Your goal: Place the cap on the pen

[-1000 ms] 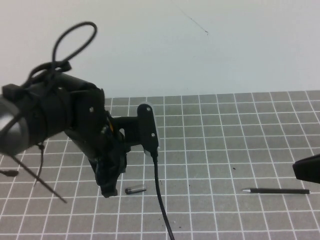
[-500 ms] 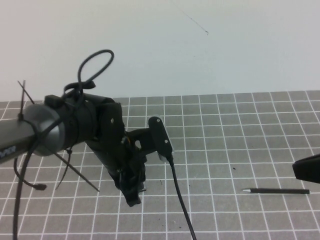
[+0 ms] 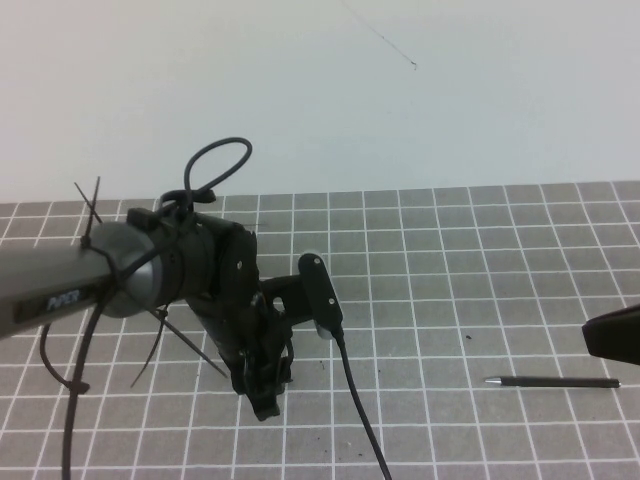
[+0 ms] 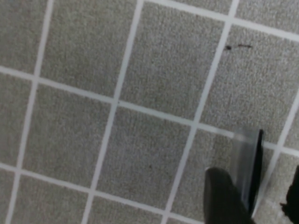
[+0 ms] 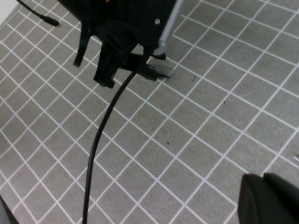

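The thin black pen [image 3: 552, 381] with a silver tip lies flat on the grid mat at the right. The short dark cap [image 4: 249, 169] lies on the mat between the fingers of my left gripper [image 4: 256, 198]. One finger [image 4: 225, 198] is beside it and the other is apart from it, so the gripper is open around it. In the high view my left gripper [image 3: 266, 392] is low over the mat left of centre and hides the cap. My right gripper [image 3: 614, 336] is at the right edge, just above the pen's rear end, shut and empty [image 5: 268, 198].
A black cable [image 3: 355, 410] runs from the left wrist down to the front edge. Loose cable ties [image 3: 165, 330] stick out of the left arm. The grid mat [image 3: 450, 300] ends at a white wall behind.
My left arm has swung right and come down over the cap, which lay bare on the mat a second ago and is now covered in the high view. The pen and right gripper have not moved.
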Action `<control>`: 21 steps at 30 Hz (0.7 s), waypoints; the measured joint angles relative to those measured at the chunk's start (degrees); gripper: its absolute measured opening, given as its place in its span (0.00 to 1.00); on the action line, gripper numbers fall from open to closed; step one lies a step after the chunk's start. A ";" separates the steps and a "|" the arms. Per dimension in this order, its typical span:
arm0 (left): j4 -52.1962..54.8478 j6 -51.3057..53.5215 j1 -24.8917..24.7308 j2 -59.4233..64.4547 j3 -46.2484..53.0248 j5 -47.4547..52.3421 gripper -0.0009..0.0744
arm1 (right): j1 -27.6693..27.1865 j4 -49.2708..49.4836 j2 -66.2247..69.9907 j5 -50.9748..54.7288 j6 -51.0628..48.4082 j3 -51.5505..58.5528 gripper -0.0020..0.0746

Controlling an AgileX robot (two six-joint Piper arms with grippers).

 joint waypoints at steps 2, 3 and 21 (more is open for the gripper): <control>0.53 0.00 0.00 0.52 0.00 0.00 0.39 | 0.00 0.00 0.00 0.00 0.00 0.00 0.02; 0.64 0.00 0.00 0.77 0.00 -0.14 0.39 | 0.00 0.00 0.00 0.00 0.00 0.00 0.02; -0.89 -1.36 0.00 2.72 -0.25 -0.07 0.12 | 0.00 0.14 0.00 1.49 0.00 0.00 0.02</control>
